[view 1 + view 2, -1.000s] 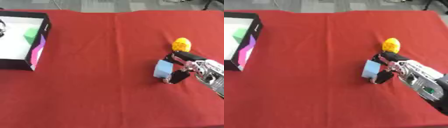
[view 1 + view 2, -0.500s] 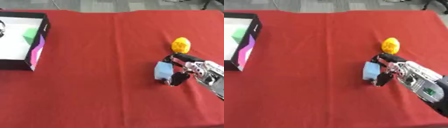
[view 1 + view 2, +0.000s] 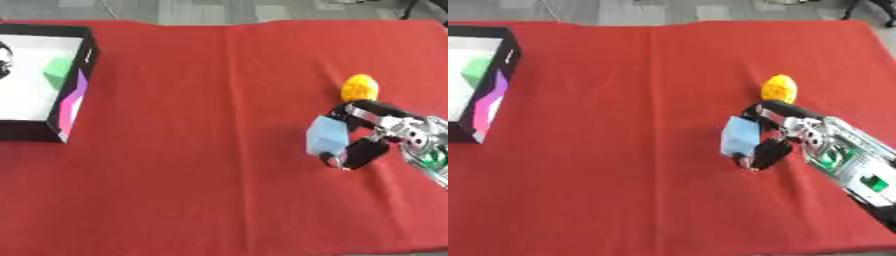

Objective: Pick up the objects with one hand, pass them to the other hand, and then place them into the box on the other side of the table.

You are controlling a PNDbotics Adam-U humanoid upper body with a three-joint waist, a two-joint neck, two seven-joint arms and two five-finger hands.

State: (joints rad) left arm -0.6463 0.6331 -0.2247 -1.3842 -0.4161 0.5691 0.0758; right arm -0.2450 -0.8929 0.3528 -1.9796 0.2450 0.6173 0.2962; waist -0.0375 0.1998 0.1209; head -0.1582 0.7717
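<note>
Black right hand (image 3: 785, 134) reaches leftward; fingers (image 3: 768, 151) curled round blue block (image 3: 739, 136).

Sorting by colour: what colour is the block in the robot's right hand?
Light blue; the block in the right hand shows best in the right eye view.

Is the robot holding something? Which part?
Yes. Its right hand pinches the light blue block, fingers over its top edge and thumb under its bottom edge.
</note>
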